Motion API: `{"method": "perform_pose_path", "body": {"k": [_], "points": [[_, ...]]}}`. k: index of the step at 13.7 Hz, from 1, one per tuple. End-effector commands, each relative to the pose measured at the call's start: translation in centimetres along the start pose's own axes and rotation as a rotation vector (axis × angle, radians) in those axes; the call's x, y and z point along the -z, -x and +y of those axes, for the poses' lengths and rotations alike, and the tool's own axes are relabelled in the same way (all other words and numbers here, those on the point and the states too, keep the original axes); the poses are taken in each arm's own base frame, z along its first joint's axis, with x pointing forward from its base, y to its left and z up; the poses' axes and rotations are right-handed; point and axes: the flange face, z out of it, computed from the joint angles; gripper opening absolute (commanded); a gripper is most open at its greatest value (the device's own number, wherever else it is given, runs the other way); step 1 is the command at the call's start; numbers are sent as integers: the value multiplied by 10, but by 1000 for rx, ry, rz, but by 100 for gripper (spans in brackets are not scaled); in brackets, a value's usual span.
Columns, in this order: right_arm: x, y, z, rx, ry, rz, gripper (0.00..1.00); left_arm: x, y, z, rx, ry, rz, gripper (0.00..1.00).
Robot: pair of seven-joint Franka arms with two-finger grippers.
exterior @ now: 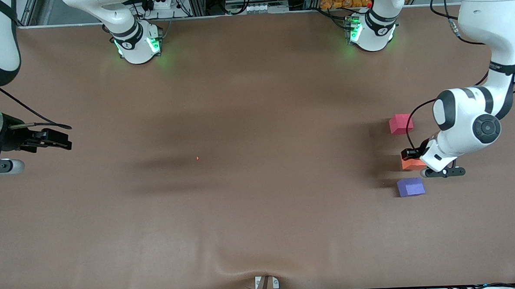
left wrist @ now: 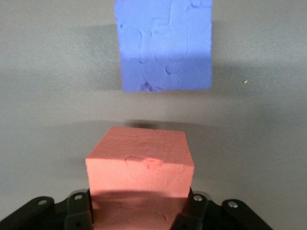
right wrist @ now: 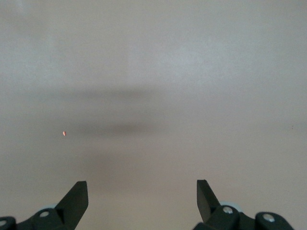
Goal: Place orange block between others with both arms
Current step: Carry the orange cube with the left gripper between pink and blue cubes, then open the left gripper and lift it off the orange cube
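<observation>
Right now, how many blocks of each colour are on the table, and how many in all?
Orange block: 1, shut in the left gripper, between the other two
Pinkish-red block: 1
Purple-blue block: 1
Total: 3 blocks

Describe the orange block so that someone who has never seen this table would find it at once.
Look toward the left arm's end of the brown table, where three small cubes lie in a row. The orange block is the middle one, between the red cube and the purple cube. Only it sits in the left gripper, whose fingers are shut on it.
</observation>
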Motion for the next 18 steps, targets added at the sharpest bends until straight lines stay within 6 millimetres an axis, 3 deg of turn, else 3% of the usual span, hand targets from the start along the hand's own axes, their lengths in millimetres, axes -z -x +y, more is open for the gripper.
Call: {"method": "perform_pose_path", "body": {"k": [1, 3, 6, 7, 8, 11, 13, 15, 18], "points": [[27, 21, 2, -5, 2, -42, 100, -13, 4, 2, -29, -11, 13, 1], [49, 34, 0, -4, -2, -79, 100, -19, 5, 4, -32, -10, 2, 4], [63, 40, -8, 7, 0, -67, 100, -23, 6, 6, -35, -10, -4, 10], [64, 40, -6, 4, 0, -65, 100, -25, 6, 6, -37, -10, -7, 39], [65, 40, -4, 2, -4, -59, 100, -26, 5, 7, -36, -9, -9, 98], [69, 38, -10, 13, -1, -42, 100, -24, 4, 2, -19, -9, -10, 100], [69, 37, -10, 12, 2, -36, 100, -5, 2, 1, -10, -12, 16, 100], [75, 38, -10, 11, 3, -21, 100, 38, -2, 0, -11, -19, 63, 100], [75, 38, -8, 8, 5, -22, 100, 126, -15, -2, -14, -30, 69, 100]]}}
